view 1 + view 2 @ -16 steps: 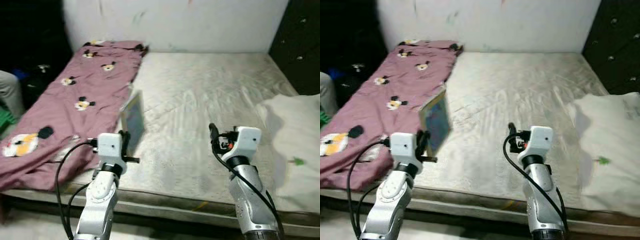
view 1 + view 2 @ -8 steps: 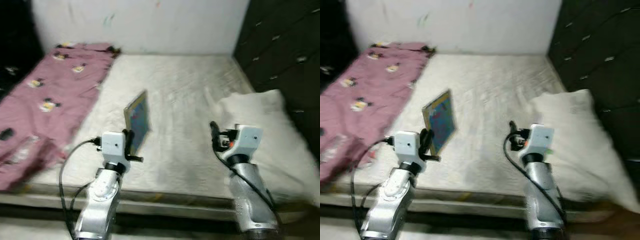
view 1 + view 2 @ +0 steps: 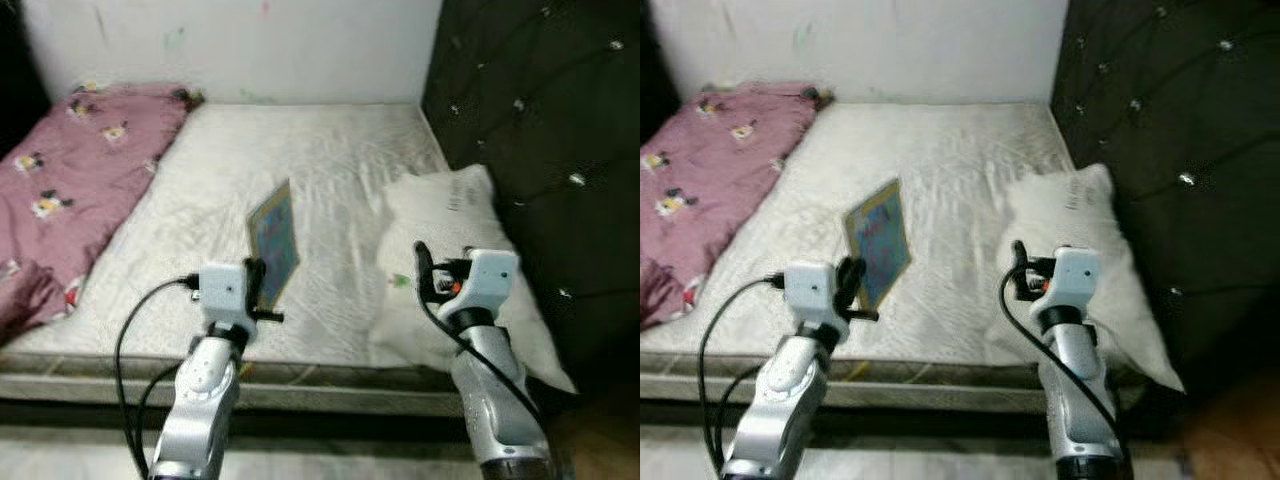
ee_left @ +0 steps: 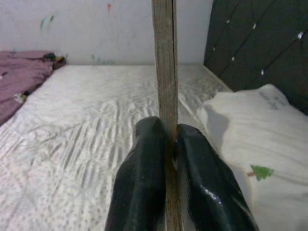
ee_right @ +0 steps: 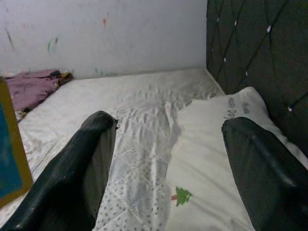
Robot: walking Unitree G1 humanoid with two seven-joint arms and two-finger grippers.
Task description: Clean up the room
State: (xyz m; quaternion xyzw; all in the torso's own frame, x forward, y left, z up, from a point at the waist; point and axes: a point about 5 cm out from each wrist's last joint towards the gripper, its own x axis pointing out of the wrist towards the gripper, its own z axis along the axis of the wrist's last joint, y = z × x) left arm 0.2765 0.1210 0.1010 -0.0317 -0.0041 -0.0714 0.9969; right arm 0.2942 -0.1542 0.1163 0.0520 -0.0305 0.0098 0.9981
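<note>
Left wrist view has the left gripper (image 4: 166, 144) clamped on the lower edge of a thin, stiff picture book with a yellow border and blue cover (image 3: 273, 243), held upright above the rumpled white mattress (image 3: 300, 170). To tidy it away well, I'd keep it vertical and the pinch firm, since the slim board could pivot. The right gripper (image 5: 168, 139) hangs spread wide and empty over the soft white pillow (image 3: 450, 215).
</note>
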